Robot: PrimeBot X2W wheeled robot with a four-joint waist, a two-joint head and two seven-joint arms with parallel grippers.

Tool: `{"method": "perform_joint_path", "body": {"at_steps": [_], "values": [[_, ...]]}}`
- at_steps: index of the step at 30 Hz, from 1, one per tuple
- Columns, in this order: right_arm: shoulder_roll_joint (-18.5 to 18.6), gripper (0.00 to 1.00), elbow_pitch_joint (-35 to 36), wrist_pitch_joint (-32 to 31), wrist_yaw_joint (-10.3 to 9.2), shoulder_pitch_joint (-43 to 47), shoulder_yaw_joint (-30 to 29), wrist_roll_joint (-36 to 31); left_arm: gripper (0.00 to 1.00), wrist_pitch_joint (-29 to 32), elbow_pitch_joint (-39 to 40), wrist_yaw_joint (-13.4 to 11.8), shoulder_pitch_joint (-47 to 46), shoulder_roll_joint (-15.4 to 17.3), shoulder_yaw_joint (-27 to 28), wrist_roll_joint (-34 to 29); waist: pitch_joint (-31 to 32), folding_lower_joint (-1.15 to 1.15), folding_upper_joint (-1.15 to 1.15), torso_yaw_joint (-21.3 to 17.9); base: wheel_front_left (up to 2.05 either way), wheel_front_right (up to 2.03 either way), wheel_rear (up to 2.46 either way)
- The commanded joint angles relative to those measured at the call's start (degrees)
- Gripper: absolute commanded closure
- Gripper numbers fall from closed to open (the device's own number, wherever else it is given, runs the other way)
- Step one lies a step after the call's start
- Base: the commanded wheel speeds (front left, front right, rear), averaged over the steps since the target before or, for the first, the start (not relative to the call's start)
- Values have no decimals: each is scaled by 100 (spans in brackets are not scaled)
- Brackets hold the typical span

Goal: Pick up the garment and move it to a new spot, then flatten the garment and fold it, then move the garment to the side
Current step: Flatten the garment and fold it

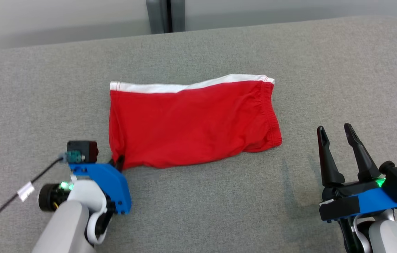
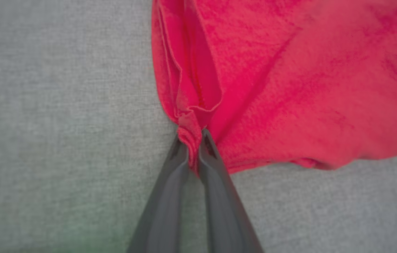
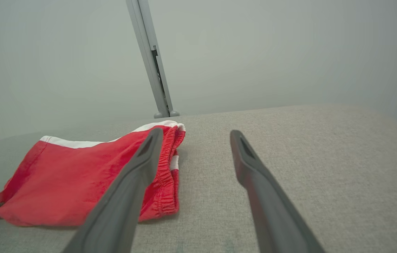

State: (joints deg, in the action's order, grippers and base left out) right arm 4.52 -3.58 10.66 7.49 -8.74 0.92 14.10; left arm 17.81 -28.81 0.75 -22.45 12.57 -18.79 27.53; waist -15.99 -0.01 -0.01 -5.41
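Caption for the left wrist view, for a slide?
Left gripper shut on a corner of the red garment on the grey surface.

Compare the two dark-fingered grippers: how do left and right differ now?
The left gripper is shut on the near-left corner of the red cloth garment; the right gripper stands open, holding nothing. The left touches the garment; the right sits apart from it, off its right edge. The left is down at the grey fabric surface; the right is held well above it.

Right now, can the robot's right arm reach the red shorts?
Probably yes. The open right gripper is near the red shorts, on their gathered side, and only bare grey cushion lies between them.
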Motion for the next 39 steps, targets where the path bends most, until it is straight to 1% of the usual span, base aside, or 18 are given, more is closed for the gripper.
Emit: {"method": "perform_joint_path", "body": {"at_steps": [1,3,4,5,6,8,11,13,16,18,20,23,29,35,39], "values": [[6,0,47,-21,1,81,-24,-10,100,130,38,-70,304,37,-14,28,21,1,1,11,0,0,0],[7,0,87,-53,1,131,-43,-13,100,157,349,-155,534,29,1,85,47,1,1,36,0,0,0],[12,0,107,-77,1,143,-46,-19,87,211,474,-177,667,21,-20,103,60,1,1,38,0,0,0],[20,0,131,-92,1,160,-51,-23,68,186,607,-233,756,29,-9,87,70,1,1,42,0,0,0],[30,0,149,-99,1,180,-64,-28,0,75,760,-301,835,25,25,70,80,1,1,51,0,0,0],[45,0,189,-142,1,211,-101,-50,0,-254,1047,-476,925,4,120,-11,102,1,1,75,0,0,0],[45,0,267,-183,1,190,-157,-88,0,-1087,1452,-753,1002,-69,308,-198,140,1,1,107,0,0,0],[55,0,318,-241,1,181,-197,-109,0,-1610,1645,-833,1047,-54,364,-357,174,1,1,139,0,0,0],[42,0,458,-372,1,207,-257,-206,0,-2221,1902,-900,1078,-21,418,-540,238,1,1,192,0,0,0],[35,0,558,-471,1,219,-279,-254,0,-2489,2042,-973,1139,29,487,-622,283,1,1,211,0,0,0],[36,0,637,-561,1,223,-303,-297,0,-2685,2160,-957,1174,86,538,-640,314,1,1,226,0,0,0],[26,0,739,-658,1,260,-345,-323,0,-2776,2329,-881,1230,201,503,-702,358,1,1,256,0,0,0],[12,0,823,-796,1,337,-413,-322,0,-2631,2589,-838,1339,350,417,-742,356,1,1,312,0,0,0],[24,0,757,-863,1,300,-517,-265,0,-2631,2763,-863,1287,379,388,-760,258,1,1,400,0,0,0],[151,0,520,-963,1,59,-545,-224,0,-2701,2873,-845,1098,360,359,-801,39,1,1,580,0,0,0]]}}
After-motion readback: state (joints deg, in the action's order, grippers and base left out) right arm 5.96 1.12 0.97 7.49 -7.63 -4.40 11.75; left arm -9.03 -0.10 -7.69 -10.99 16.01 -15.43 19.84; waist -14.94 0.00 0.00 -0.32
